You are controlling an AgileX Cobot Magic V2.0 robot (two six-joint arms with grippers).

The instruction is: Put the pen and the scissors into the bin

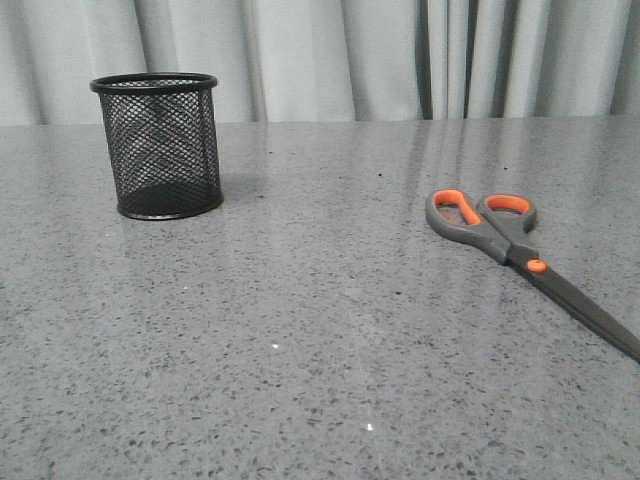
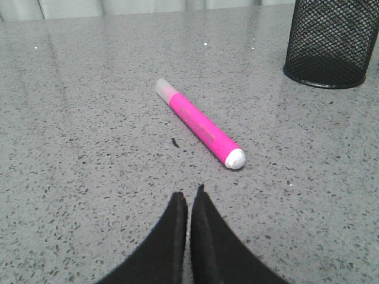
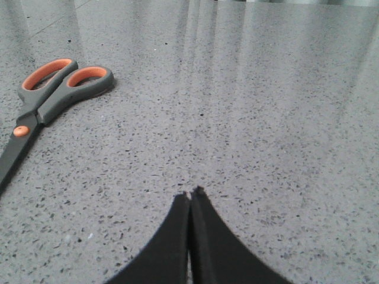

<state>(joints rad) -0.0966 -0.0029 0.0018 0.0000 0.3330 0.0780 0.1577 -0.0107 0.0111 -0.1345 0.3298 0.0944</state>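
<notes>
The black mesh bin stands upright at the far left of the table; it also shows in the left wrist view. The grey and orange scissors lie flat at the right, closed, blades pointing to the front right; they also show in the right wrist view. The magenta pen lies flat on the table in the left wrist view, a short way ahead of my left gripper, which is shut and empty. My right gripper is shut and empty. The pen and both grippers are out of the front view.
The grey speckled table stretches wide between bin and scissors. A pale curtain hangs behind the table's far edge. A small dark speck lies beside the pen.
</notes>
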